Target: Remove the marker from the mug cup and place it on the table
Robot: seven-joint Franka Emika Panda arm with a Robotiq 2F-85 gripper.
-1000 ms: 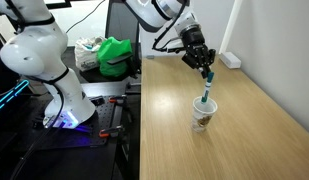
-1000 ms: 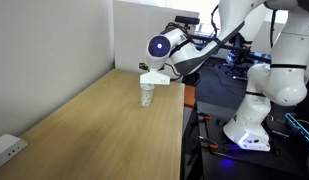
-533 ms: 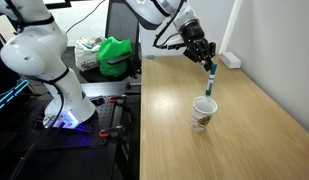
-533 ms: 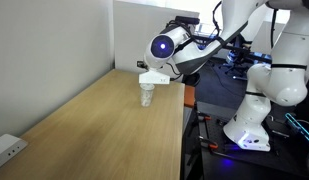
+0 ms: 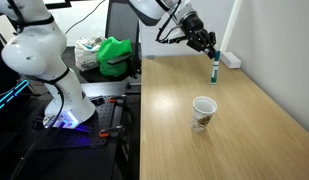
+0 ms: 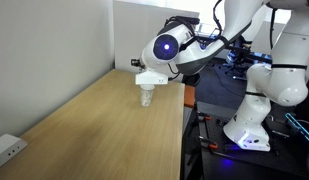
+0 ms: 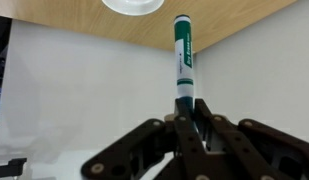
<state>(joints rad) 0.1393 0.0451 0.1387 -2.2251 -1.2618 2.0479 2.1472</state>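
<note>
The pincer (image 5: 211, 50) is gripping the marker (image 5: 215, 68) by one end, holding it upright over the far end of the desk (image 5: 244, 125). The mug cup (image 5: 203, 112) is standing well apart from it. A green bag (image 5: 116, 55) is sitting on the dark bench beside the desk.

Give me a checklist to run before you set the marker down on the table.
1. Marker clear of the cup: ok, it hangs apart from the cup, toward the table's far end.
2. Grip: ok, the gripper is shut on the marker's end in the wrist view.
3. Cup upright: ok.
4. Bare table under the marker: cannot tell, a white box lies close by.
5. Gap between marker tip and table: cannot tell.
</note>
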